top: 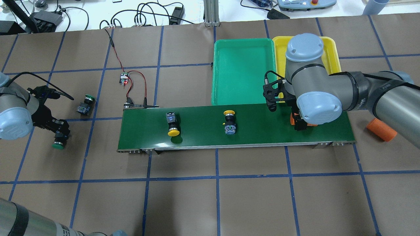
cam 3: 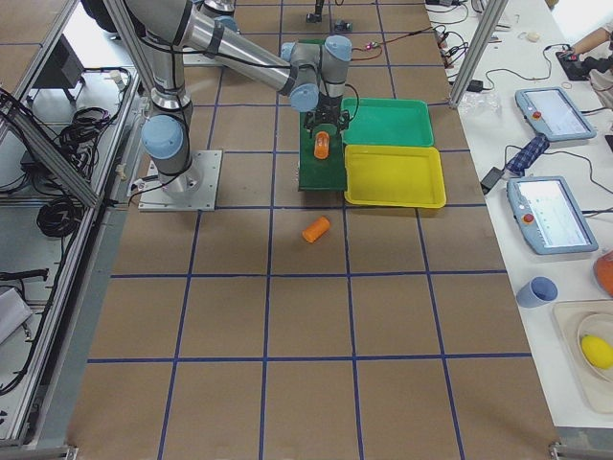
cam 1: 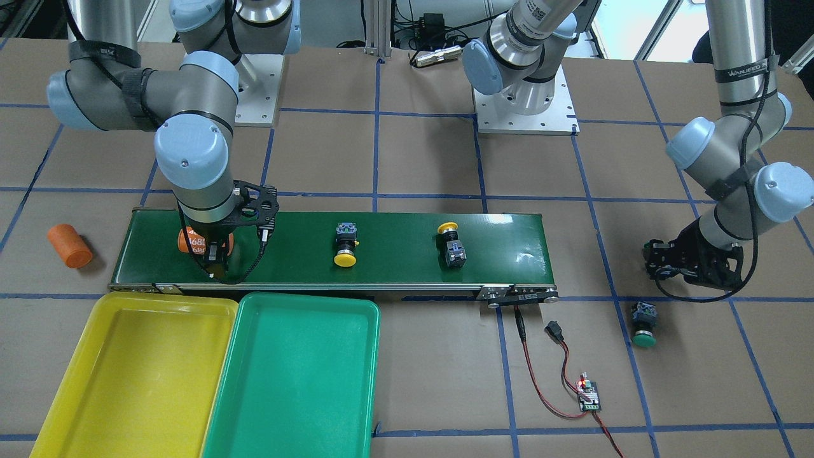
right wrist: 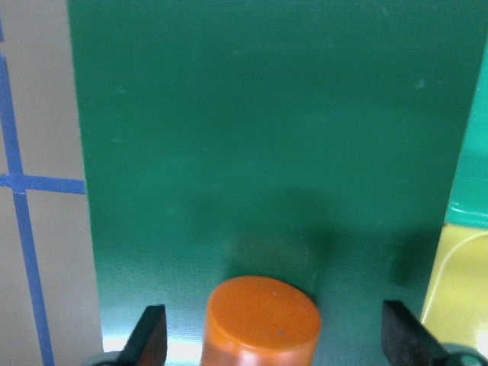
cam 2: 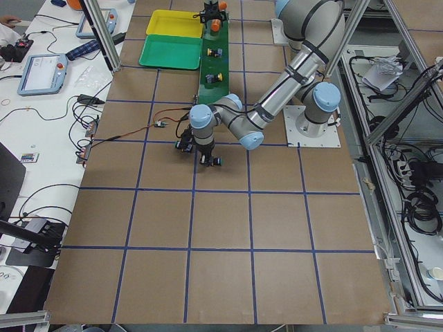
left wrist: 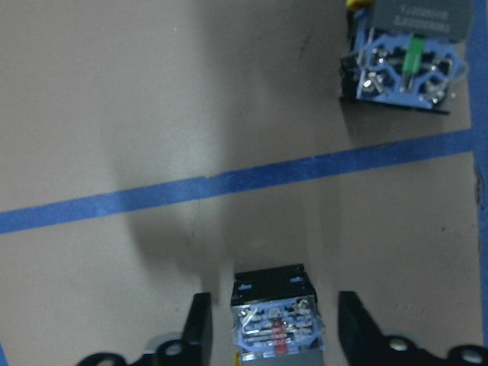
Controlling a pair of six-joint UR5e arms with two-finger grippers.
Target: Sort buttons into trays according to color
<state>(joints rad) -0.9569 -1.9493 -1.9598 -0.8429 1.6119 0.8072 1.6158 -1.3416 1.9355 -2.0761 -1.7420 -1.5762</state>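
Two yellow buttons lie on the conveyor belt. One green button sits on the table between the fingers of my left gripper. In the left wrist view the fingers stand open, with a gap on each side of it. The other green button lies just beyond. My right gripper is open astride the orange 4680 cylinder at the belt's end, beside the yellow tray and the green tray. Both trays hold nothing.
The dark-green conveyor runs across the middle of the table. A second orange cylinder lies on the table off the belt's end. A small controller board with red and black wires lies near the other end.
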